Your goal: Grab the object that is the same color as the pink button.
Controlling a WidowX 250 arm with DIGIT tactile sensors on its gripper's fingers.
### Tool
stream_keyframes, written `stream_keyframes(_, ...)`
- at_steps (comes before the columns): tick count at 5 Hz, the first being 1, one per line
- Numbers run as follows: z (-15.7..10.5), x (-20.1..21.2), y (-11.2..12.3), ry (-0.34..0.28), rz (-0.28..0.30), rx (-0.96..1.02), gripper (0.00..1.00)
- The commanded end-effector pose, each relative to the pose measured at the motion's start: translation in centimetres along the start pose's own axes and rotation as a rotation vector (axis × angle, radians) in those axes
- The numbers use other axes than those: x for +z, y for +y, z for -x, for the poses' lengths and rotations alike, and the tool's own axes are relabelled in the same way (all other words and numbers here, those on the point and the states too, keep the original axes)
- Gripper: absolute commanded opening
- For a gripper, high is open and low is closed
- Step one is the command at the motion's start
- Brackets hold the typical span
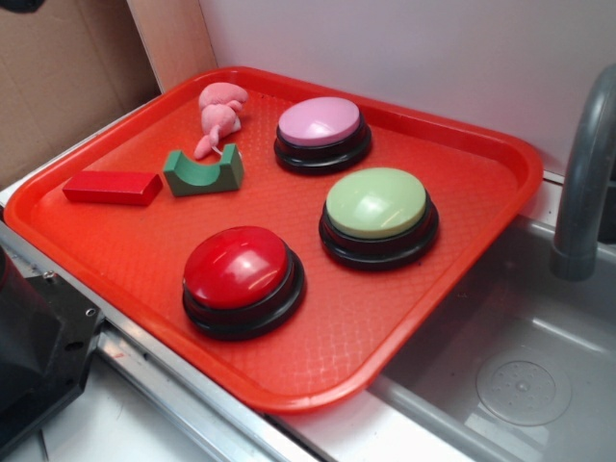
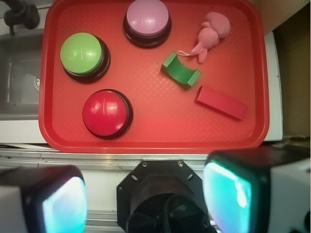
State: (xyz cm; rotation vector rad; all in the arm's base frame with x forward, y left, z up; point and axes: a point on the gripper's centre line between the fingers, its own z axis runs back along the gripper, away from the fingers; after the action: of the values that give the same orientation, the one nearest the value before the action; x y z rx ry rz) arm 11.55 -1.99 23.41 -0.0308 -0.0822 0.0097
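black tool (image 2: 146,194), teal-glinting pads (image 2: 226,191), screws

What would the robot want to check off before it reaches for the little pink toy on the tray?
1. Target matches the pink button in color: the pink toy does. Ok.
2. Toy unobstructed from above: nothing lies on it. Ok.
3. Room around it: the green arch block sits close by its thin tail. Cannot tell whether there is enough clearance.
4. Gripper open: fingers stand wide apart. Ok.
5. Gripper above the toy: it hangs off the tray's near edge. Not ok.
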Motion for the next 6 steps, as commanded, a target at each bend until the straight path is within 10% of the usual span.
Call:
stream_keyframes(1,0.0,0.0,0.0,0.0,0.0,0.0,1.0)
stream_keyframes(6,-7.5,-6.7,6.8,-0.083,-0.099,0.378,1.0)
